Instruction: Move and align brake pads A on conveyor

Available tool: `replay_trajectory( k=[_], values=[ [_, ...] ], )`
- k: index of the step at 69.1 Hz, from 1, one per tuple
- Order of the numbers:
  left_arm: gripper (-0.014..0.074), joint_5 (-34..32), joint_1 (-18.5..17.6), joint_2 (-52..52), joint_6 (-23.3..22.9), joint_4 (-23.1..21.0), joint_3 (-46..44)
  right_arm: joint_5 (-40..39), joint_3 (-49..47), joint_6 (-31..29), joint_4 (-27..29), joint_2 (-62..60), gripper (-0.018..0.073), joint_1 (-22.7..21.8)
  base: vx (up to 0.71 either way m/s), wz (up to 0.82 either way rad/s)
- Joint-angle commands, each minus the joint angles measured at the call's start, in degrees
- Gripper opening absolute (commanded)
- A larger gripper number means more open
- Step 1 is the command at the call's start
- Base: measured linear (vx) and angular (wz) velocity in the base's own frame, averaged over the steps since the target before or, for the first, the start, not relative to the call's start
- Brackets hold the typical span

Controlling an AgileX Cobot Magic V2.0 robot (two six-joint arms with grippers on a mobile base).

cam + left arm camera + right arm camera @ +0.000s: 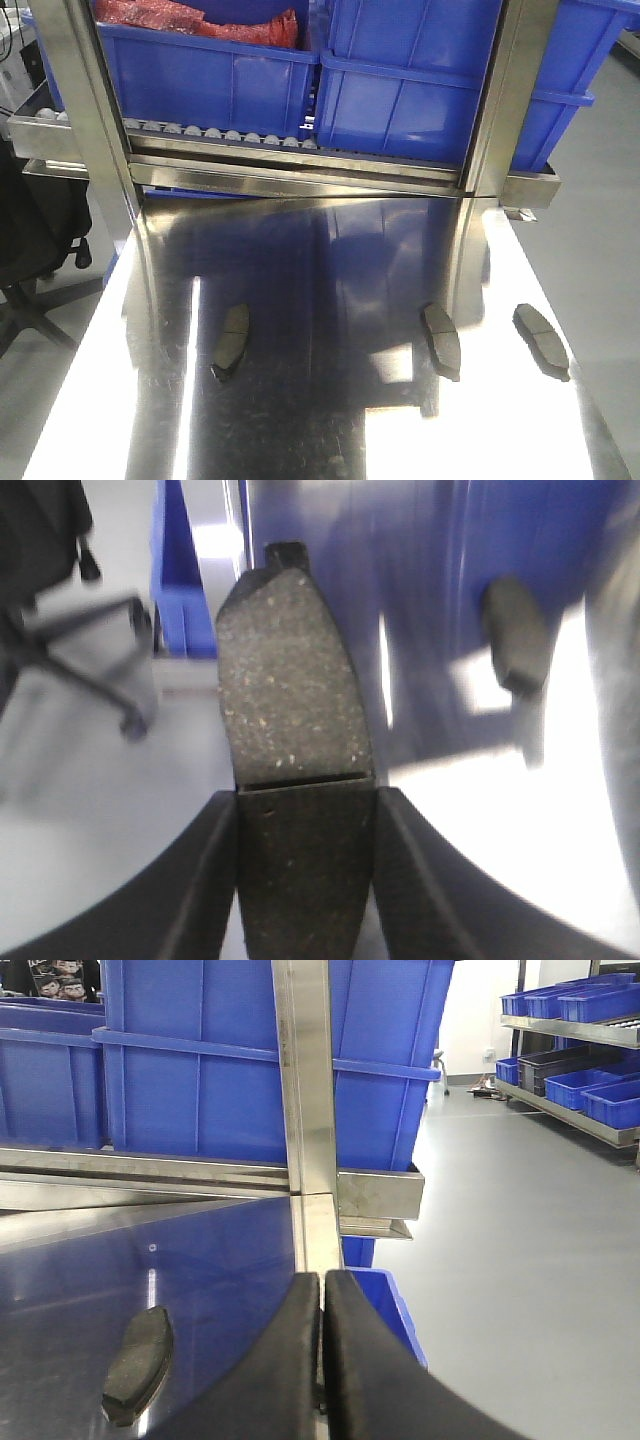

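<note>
In the left wrist view my left gripper (pixel 305 805) is shut on a brake pad (pixel 295 690), its speckled grey-brown face toward the camera and its groove just above the fingers. Another brake pad (pixel 515 635) lies beyond it on the shiny steel. The front view shows three brake pads on the steel tabletop (pixel 320 430): one at the left (pixel 232 342), one right of centre (pixel 441 341), one near the right edge (pixel 541 341). My right gripper (pixel 321 1282) is shut on nothing, with a pad (pixel 138 1363) lying to its left. The conveyor is behind the table, and neither gripper shows in the front view.
Blue bins (pixel 400 90) sit on a roller rack (pixel 220 135) behind the table, between two steel posts (pixel 85 100). An office chair (pixel 30 260) stands left of the table. Grey floor and shelves of blue bins (pixel 580 1050) lie to the right.
</note>
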Motion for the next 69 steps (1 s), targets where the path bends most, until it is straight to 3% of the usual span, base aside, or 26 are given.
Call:
replay_trajectory(
  k=[1,69],
  values=[
    [0.0101,-5.63,-0.39,-1.93,-0.06,-0.38,-1.57,-4.05,0.32,-0.18,-0.08,-0.59,-0.0001,-0.29,0.00,0.00],
    [0.0101,-5.21,-0.39,-3.01,-0.06,-0.38,-1.57,-4.05,0.32,-0.18,-0.08,-0.59,-0.0001,-0.29,0.00,0.00]
  ],
)
